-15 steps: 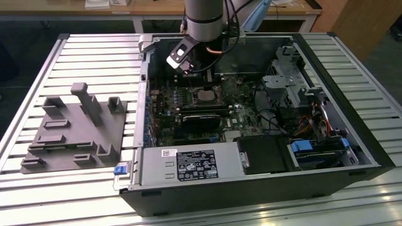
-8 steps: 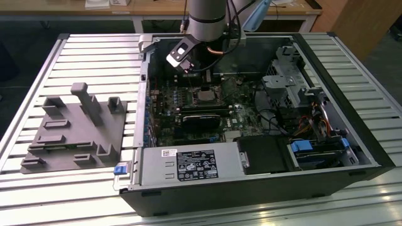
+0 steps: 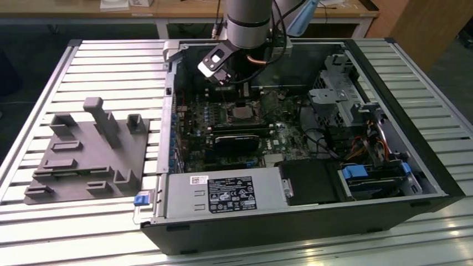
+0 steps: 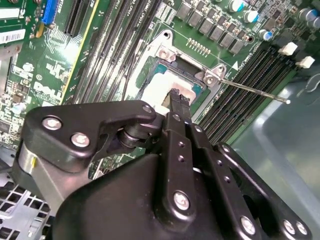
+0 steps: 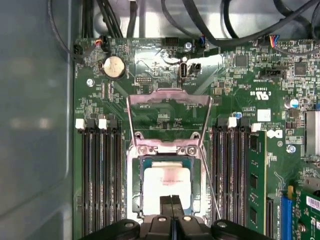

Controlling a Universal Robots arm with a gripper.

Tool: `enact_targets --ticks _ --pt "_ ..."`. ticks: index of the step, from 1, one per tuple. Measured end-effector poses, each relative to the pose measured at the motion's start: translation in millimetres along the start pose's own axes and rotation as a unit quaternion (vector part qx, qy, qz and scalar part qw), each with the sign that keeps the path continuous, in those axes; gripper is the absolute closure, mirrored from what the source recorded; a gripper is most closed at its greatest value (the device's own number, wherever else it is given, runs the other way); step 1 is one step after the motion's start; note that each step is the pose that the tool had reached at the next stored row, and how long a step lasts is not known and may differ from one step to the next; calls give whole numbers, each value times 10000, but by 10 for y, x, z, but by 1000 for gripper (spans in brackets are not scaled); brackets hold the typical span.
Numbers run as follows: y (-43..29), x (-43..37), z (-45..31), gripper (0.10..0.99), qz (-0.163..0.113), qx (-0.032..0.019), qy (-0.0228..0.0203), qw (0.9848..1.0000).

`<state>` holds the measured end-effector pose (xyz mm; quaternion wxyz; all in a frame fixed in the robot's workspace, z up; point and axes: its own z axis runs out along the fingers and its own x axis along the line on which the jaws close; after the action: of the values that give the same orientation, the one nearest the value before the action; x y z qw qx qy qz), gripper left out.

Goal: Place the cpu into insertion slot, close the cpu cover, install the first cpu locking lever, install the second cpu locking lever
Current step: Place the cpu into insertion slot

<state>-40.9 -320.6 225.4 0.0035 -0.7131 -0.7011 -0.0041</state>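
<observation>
We see the claw pinched fully together with nothing between its fingers, its tip poised just over one edge of the cpu. In the second wrist view the claw hangs right above that same bright chip. The cpu lies flat inside the socket, so we judge the first step done. The cpu cover stands swung up at the side of the socket away from the claw, with the board showing through its window. A thin locking lever runs alongside the socket and seems unlatched.

We take closing the cover as the step in hand. To do it well, we would push on the frame's metal bar, never on the chip, and let it swing on its hinge until it rests flat, with the lever out of its path.

Outward, the computer case lies open across the middle of the bench. It holds the motherboard and, at its near wall, a power supply. A grey fixture sits by the bench edge on the exterior view's left.
</observation>
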Motion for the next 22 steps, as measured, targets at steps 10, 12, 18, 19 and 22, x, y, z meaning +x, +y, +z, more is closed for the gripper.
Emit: enact_targets --ticks 10,12,18,19,22 --pt "123 3 -4 980 -1 0 0 10000" --pt "122 3 -19 980 -1 0 4 10000" --pt "123 4 -132 980 -2 0 5 10000" --pt "123 5 -156 980 -2 0 6 10000" --pt "123 5 -219 980 -2 0 6 10000"
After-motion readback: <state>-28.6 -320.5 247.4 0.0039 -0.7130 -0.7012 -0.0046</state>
